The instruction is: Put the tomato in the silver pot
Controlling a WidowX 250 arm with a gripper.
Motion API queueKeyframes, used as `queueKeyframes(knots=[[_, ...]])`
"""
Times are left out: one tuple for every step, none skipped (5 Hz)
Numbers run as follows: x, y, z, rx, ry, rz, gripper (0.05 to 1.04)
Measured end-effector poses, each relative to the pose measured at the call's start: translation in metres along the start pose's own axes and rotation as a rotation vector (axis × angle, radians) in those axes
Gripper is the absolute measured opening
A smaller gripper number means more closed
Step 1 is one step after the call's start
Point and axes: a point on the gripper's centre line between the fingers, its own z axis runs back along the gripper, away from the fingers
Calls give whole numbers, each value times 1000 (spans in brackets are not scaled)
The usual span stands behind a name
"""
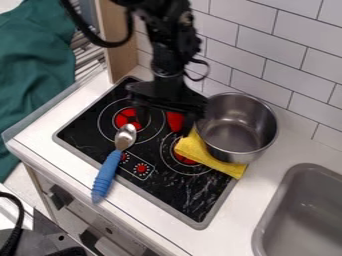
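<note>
Above the stove (pixel 79 134), I read the gripper (pixel 165 123) as open, gripping nothing. The tomato (pixel 175 121) sits between the fingers, offset toward the pot-side finger; the silver pot (pixel 235 129) stands just beside.

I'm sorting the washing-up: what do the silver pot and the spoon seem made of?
The pot looks metal, probably stainless steel, with a smooth grey sheen inside. The spoon has a shiny metallic bowl; its ridged, matte blue handle could be plastic or rubber.
</note>
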Motion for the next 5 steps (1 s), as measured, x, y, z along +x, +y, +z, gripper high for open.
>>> queueKeyframes(knots=[[8, 4, -1, -23, -43, 25, 1005], [20, -7, -29, -43, 5, 12, 1005], [32, -15, -46, -61, 10, 8, 1005], [48, -20, -59, -68, -4, 16, 1005], [56, -17, -67, -63, -4, 35, 1005]])
